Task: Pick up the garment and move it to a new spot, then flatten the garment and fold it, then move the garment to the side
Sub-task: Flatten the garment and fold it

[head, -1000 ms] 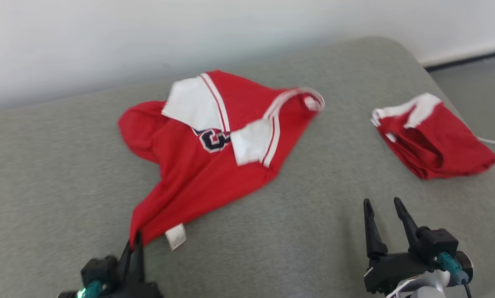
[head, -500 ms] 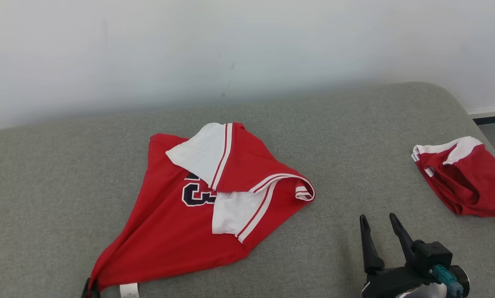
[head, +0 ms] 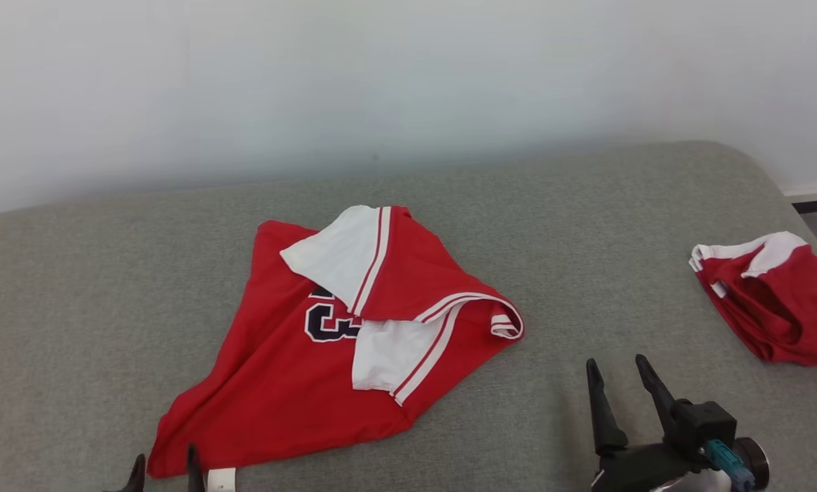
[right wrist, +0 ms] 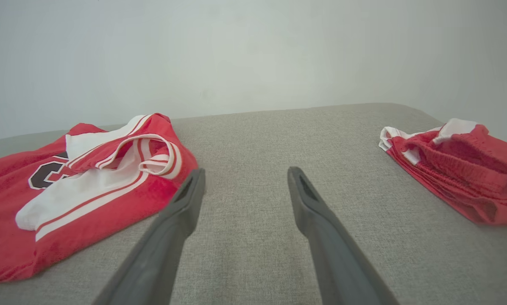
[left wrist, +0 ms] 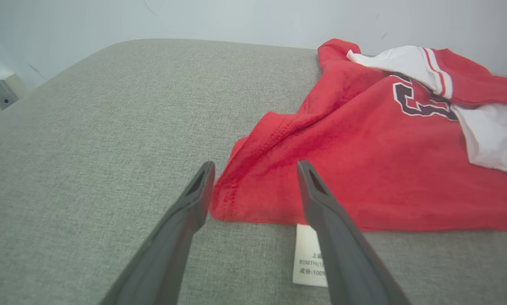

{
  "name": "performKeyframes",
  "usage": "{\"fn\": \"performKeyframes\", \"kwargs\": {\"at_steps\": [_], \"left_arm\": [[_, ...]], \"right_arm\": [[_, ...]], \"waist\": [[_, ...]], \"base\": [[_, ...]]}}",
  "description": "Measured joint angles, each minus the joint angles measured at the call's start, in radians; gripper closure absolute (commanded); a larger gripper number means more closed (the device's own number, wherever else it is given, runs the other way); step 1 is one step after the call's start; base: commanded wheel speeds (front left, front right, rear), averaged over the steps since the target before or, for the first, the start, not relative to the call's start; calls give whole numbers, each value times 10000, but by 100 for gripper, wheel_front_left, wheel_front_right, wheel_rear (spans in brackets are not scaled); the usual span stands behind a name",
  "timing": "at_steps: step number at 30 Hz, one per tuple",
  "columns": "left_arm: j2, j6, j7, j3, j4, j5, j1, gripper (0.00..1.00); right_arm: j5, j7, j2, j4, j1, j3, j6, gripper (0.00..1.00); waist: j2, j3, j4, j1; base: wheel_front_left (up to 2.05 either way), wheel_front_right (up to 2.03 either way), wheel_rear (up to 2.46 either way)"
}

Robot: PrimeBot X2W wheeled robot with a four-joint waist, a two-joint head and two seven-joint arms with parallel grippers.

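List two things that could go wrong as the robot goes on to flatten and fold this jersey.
1. The red jersey lies bunched, with a white sleeve lying over part of its number; folding it as it lies would likely trap creases.
2. The open left end effector sits at the hem corner beside the care label; a regrasp might pinch the label alone.

A bunched red-and-white cloth (head: 777, 314) lies near the right edge of the grey cushion (head: 108, 287) before a white wall (head: 381, 82).
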Motion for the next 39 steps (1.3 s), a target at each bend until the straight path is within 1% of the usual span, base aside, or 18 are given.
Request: {"fn": "performKeyframes", "kwargs": {"at_steps": [3, 6, 9, 16, 20, 25, 30, 35, 39], "left_arm": [[-4, 38, 0, -301, -98, -169, 8, 0], [-8, 69, 0, -560, -188, -230, 23, 0], [-8, 69, 0, -755, -267, -313, 63, 0], [-8, 67, 0, -1166, -372, -405, 99, 0], [-10, 67, 0, -1358, -374, -491, 88, 0], [-12, 96, 0, -1569, -466, -556, 77, 0], [-12, 128, 0, -1674, -520, -685, 74, 0], [-12, 159, 0, -1764, -583, -709, 46, 0], [-10, 180, 0, -1854, -600, -779, -60, 0]], "right_arm": [[-12, -2, -59, 21, -232, 397, 2, 0], [-38, -2, -299, 132, -751, 1051, 2, 0], [-40, 0, -646, 495, -1468, 1768, 0, 0], [278, -2, -1342, 1822, -3518, 3384, 2, 0], [543, 19, -1689, 2819, -4637, 4238, 0, 0], [984, 280, -1766, 3979, -5631, 5254, 2, 0], [1313, 552, -1778, 5020, -6147, 6073, 0, 0], [1632, 700, -1701, 5785, -6450, 6730, 2, 0], [1795, 984, -1628, 6406, -6790, 7045, 2, 0]], "waist": [[0, -19, 220, 0], [0, -25, 494, 0], [1, -26, 816, 0], [0, -8, 1690, 0], [0, 29, 2217, 1], [0, 86, 2807, 1], [0, 168, 3238, 2], [0, 362, 3421, 2], [1, 544, 3494, 2]], "base": [[0, 0, 0], [0, 0, 0], [0, 0, 0], [0, 0, 0], [0, 0, 0], [0, 0, 0], [0, 0, 0], [0, 0, 0], [0, 0, 0]]}}
